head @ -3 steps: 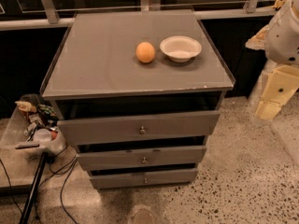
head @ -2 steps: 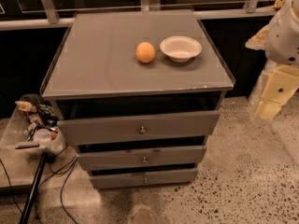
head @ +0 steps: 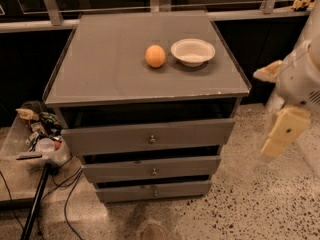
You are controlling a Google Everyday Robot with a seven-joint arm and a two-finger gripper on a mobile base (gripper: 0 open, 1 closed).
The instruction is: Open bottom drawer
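The grey cabinet point(head: 150, 79) has three drawers. The bottom drawer point(head: 125, 191) is the lowest and shortest front, with a small round metal knob point(head: 155, 193) at its centre. A dark gap shows above it. My gripper point(head: 284, 132) is a cream-coloured piece hanging at the right edge of the camera view. It sits to the right of the cabinet a little higher than the cabinet top, well above and to the right of the bottom drawer, touching nothing.
An orange point(head: 155, 56) and a white bowl point(head: 193, 51) sit on the cabinet top. The middle drawer point(head: 120, 169) is above the bottom one. A clear bin of clutter point(head: 37, 134), cables and a dark pole point(head: 35, 204) stand at the left. Speckled floor point(head: 250, 204) lies in front.
My gripper has moved down and slightly left beside the cabinet. The drawers, orange and bowl have not moved.
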